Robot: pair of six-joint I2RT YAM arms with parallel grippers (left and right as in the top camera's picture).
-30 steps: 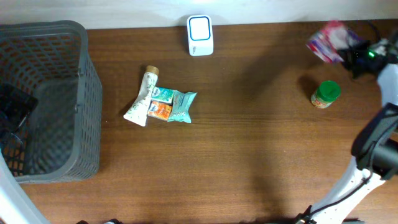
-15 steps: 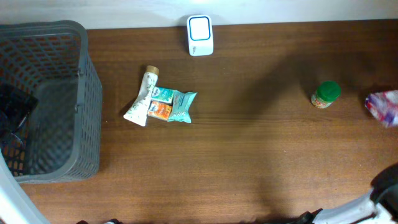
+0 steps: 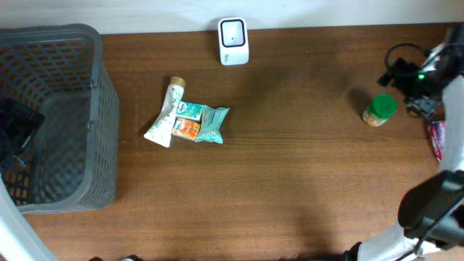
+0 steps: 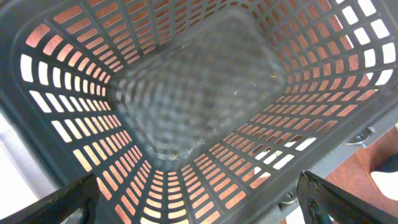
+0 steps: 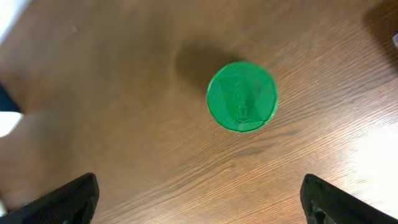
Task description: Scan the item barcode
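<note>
Soft, even light covers the table [image 3: 290,181], with pale glare at 4 o'clock in the right wrist view. The jar [image 5: 241,96] casts a faint shadow toward 11 o'clock; the basket [image 4: 193,99] floor looks blurred

At three o'clock on the desk [image 3: 304,188], the right arm [image 3: 454,130] hides all but a sliver of a pink packet [image 3: 436,138].

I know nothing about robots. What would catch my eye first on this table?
Probably the big gray mesh basket at the left end of the table, then the green-lidded jar standing alone near the right end. In the middle lies a small heap of colourful packets, with a white scanner at the far edge.
</note>
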